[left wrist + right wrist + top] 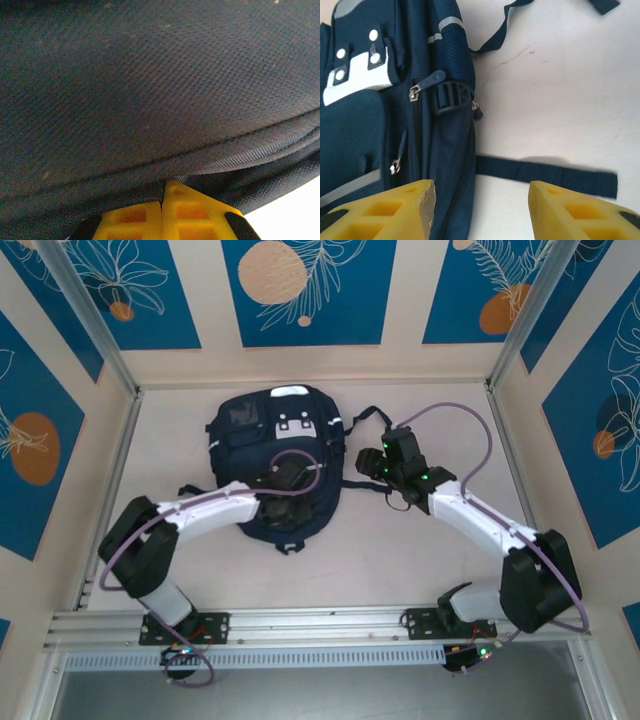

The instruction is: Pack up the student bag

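Fingers, left gripper (163, 187): yellow pads (135, 216) pressed flat together, tips against dark cloth; whether a fold is caught between them cannot be told
Fingers, right gripper (481, 200): pads (395, 210) spread apart, nothing between them, hovering over the bag's side edge
Student bag (300, 445): lying flat on the table (400, 550), front panel up; right under and ahead of the left fingers, its side edge beneath the gap of the right fingers
Loose strap (545, 172): flat on the table just ahead of the right fingers, running out from the bag's side
Zip pull (427, 82): further ahead of the right fingers, on the side panel, touching a dark buckle (451, 95)
Handling, judged: soft woven fabric, limp, likely to sag and fold when lifted; probably light while unfilled; not fragile; the weave should not slip, but flat panels offer little to pinch
Hold points, judged: a zip pull for opening; a raised fold, seam or strap for steadying
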